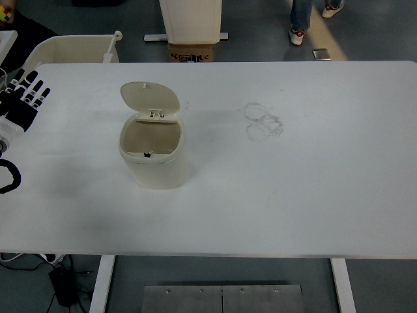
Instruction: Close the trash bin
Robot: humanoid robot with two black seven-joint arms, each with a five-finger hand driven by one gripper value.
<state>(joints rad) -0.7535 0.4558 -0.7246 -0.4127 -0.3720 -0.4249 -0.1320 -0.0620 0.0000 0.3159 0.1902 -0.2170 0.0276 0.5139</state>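
One left hand (25, 98), arm cropped; open trash bin (152, 150), inside shadowed.

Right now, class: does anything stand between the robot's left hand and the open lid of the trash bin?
Nothing visible does. Only bare table lies between the left hand and the raised lid of the bin.

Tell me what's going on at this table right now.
Nothing is being handled yet. A cream trash bin stands on the white table with its lid flipped up. The robot's left hand hovers at the left edge, fingers spread, well away from the bin. A person's feet show beyond the table.
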